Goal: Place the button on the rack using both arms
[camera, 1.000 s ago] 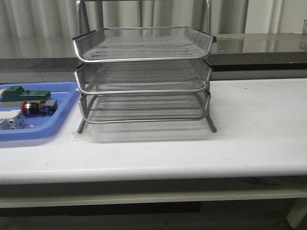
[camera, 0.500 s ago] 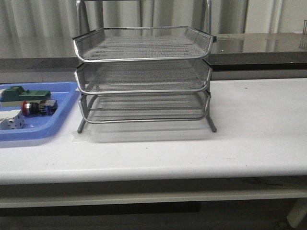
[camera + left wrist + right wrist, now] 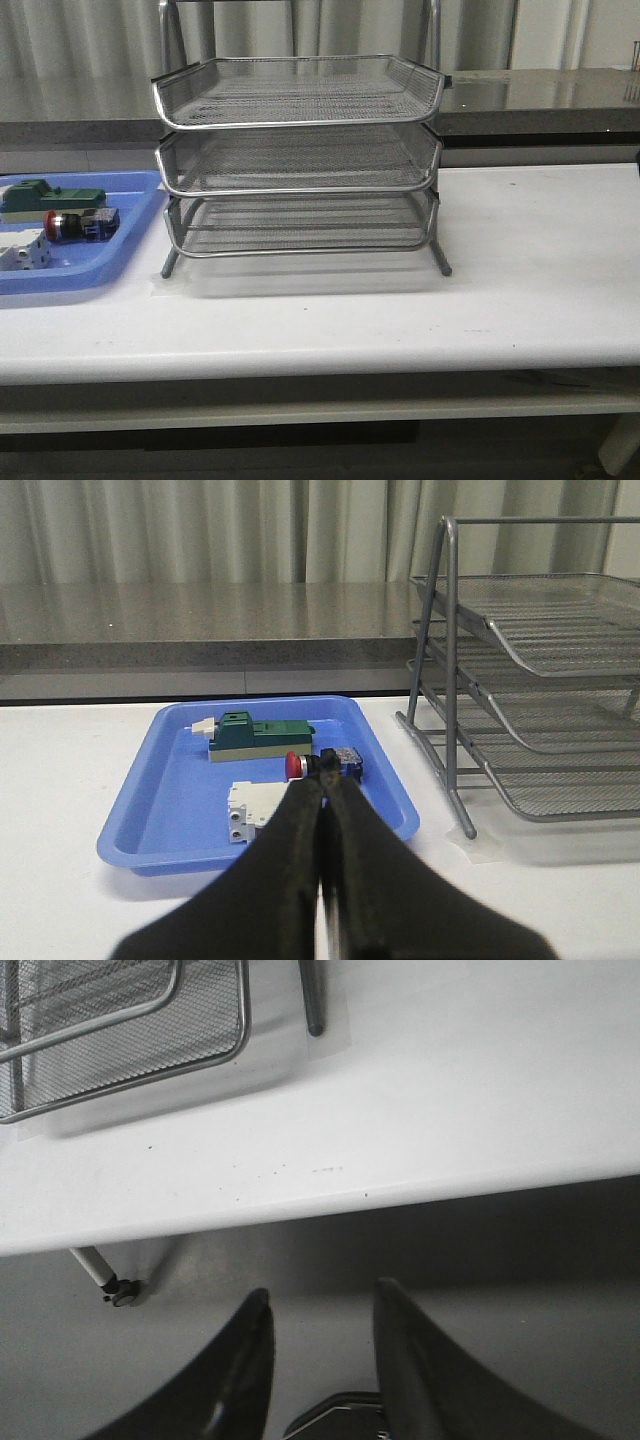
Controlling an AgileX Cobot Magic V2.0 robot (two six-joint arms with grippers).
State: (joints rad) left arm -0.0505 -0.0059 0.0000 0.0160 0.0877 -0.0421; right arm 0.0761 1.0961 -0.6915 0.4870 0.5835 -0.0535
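Front view: red-capped push-button switch (image 3: 80, 224) lies lengthwise in the blue plastic tray (image 3: 120, 262), cap pointing left; left end effector (image 3: 322, 792) clenched, right end effector (image 3: 318, 1322) released.

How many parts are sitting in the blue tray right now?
3, all in the blue tray: the green block at the back, the button just in front of it nearer the rack, and the white block nearest the camera.

Blue tray (image 3: 150, 805) holds green block (image 3: 260, 738), white block (image 3: 252, 809)
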